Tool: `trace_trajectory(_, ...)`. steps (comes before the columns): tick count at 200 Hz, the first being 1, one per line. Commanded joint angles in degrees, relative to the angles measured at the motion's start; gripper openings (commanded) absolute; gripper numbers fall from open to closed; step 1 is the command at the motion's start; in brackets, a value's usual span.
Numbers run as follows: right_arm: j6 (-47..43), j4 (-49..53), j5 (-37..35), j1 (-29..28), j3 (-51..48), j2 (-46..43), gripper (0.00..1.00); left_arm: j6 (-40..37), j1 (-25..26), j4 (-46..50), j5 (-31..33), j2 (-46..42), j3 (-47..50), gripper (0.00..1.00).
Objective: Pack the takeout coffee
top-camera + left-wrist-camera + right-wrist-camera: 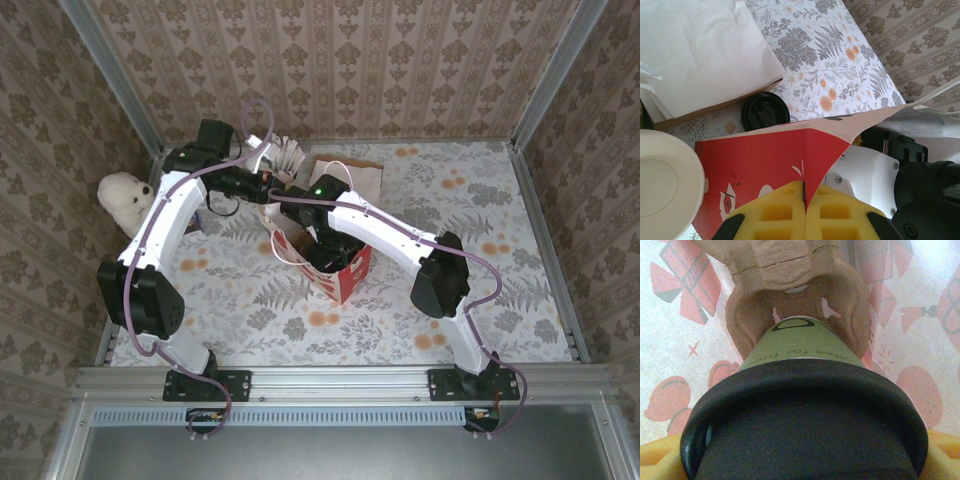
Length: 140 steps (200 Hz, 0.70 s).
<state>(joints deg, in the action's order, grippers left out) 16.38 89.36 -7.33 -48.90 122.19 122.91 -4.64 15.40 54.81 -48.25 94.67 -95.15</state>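
While your left hand (pixel 804 210) is clamped shut on the rim of the red paper bag (pixel 765 160), that thin paper could tear or slip free and let the wall sag inward. To the right, your right hand (pixel 800 465), opened wide, grips the takeout coffee (pixel 800 347) by its top inside the bag; lowered off-centre, the cup could catch and tip. The bag contains a cardboard carrier (pixel 745 320), the cup's base at one pocket's mouth.

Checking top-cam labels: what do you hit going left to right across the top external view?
White plush bear → red-and-white printed paper bag → right arm's black elbow housing.
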Motion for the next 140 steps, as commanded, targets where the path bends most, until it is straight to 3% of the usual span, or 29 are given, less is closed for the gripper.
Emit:
trace_trajectory(1, -1.1, -0.8, -1.5, 0.3, -1.7, -2.7, 0.57, 0.7, 0.3, -0.4, -1.5, 0.2, -1.1, 0.0)
trace_trajectory(140, -1.3, -2.3, -1.6, 0.3, -3.4, -4.0, 0.57, 1.0, 0.7, -0.3, -1.3, 0.4, -1.6, 0.0)
